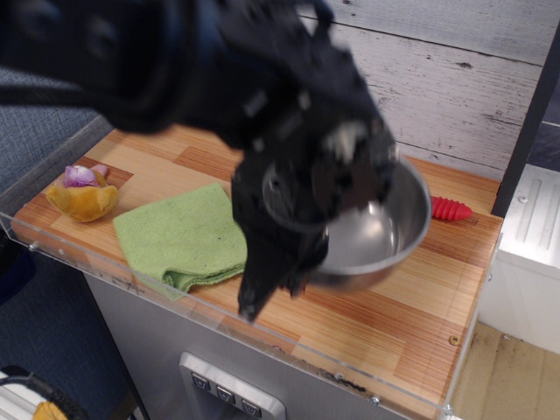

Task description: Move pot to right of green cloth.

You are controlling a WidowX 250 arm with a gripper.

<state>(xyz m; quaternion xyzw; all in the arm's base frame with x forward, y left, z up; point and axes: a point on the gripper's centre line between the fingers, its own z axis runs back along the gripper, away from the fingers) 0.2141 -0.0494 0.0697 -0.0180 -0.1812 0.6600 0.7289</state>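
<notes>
The pot (376,232), a shiny steel bowl, is held in the air over the right half of the wooden table, to the right of the green cloth (182,236). My black gripper (328,214) is shut on the pot's near-left rim. Its body is blurred and hides the left side of the pot and the cloth's right edge. The green cloth lies flat at the front left of the table.
An orange-yellow plush toy with a purple top (81,192) sits at the left edge. The red handle of a fork (451,208) shows behind the pot; its head is hidden. A clear rim (114,276) runs along the table's front. A white box (529,227) stands at the right.
</notes>
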